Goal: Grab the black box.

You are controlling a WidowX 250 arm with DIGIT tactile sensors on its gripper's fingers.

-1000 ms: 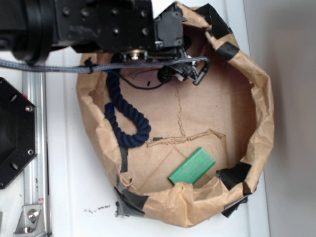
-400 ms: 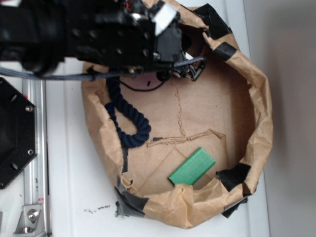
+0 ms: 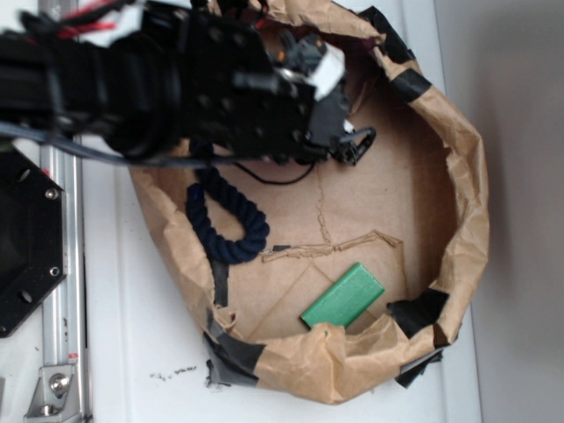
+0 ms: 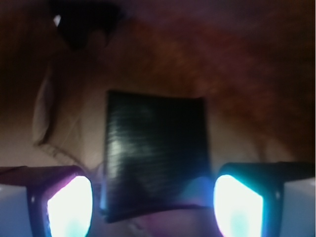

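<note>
Approach step judged: black box was seen between spread, empty fingers. Lowering and closing were judged necessary next.

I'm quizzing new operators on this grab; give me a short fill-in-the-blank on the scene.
1. In the wrist view, the black box lies between the two glowing ____ of the gripper.
2. The gripper is ____, not closed on anything.
3. The rope in the paper bin is dark ____.
4. The flat block is ____.

Missing words: fingers; open; blue; green
</note>
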